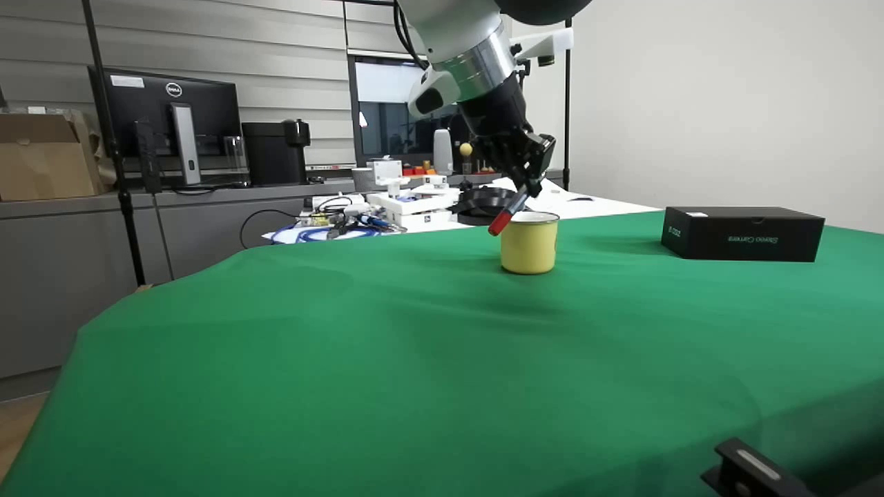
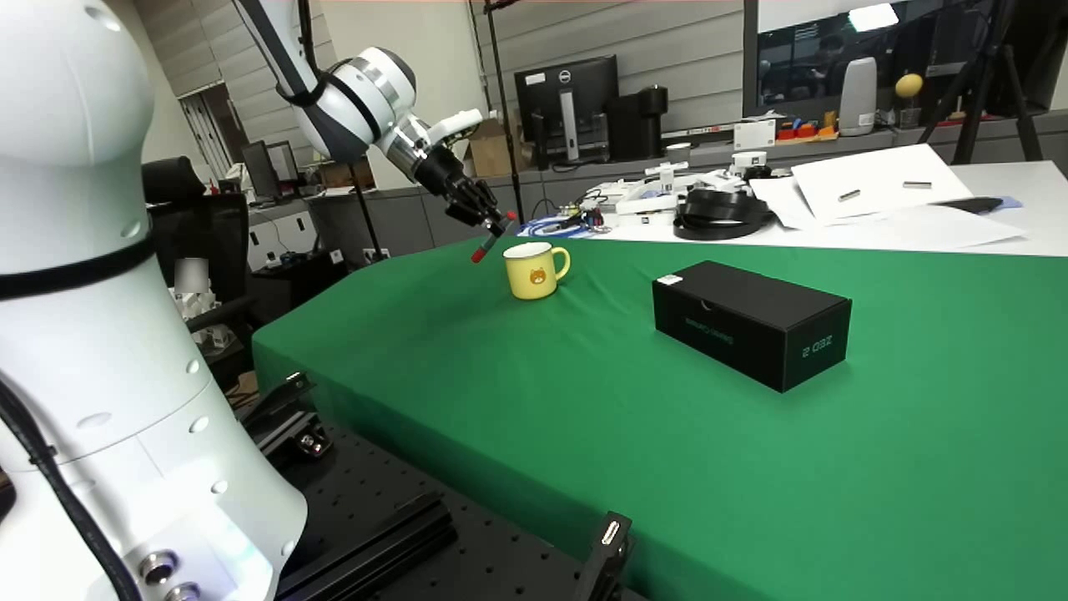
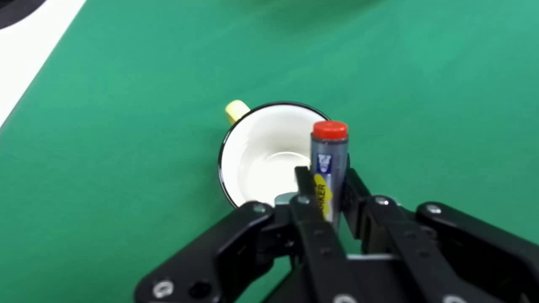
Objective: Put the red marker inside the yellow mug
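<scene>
The red marker (image 3: pixel 329 158) has a grey body and red at both ends. My gripper (image 3: pixel 326 189) is shut on its grey middle, as the wrist view shows. In both exterior views the marker (image 1: pixel 508 211) (image 2: pixel 487 244) is tilted and held above the table, with one red end pointing down. The yellow mug (image 1: pixel 528 247) stands upright on the green cloth, with its handle and a bear print showing in an exterior view (image 2: pixel 531 275). In the wrist view the mug's white inside (image 3: pixel 261 143) looks empty where visible; the marker and fingers cover its right and lower rim.
A flat black box (image 2: pixel 751 321) lies on the green cloth (image 1: pixel 387 359), also in the other outside picture (image 1: pixel 749 235), well apart from the mug. A white table (image 2: pixel 984 217) with cables and papers stands behind. Black clamps (image 2: pixel 607 551) sit at the cloth's edge near the robot base.
</scene>
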You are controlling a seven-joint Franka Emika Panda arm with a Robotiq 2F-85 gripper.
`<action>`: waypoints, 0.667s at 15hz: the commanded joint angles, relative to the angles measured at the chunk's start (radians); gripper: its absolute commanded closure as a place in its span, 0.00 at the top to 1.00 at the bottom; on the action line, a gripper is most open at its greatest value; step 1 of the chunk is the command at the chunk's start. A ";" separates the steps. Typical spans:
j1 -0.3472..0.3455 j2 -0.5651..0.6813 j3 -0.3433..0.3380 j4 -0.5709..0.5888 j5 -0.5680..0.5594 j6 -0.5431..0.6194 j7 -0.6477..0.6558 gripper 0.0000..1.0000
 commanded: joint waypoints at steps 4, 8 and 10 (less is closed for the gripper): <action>-0.034 0.005 0.028 0.053 -0.133 -0.075 0.098 0.05; -0.055 0.001 0.029 0.066 -0.172 -0.112 0.116 0.05; -0.066 0.000 0.029 0.068 -0.181 -0.125 0.123 0.05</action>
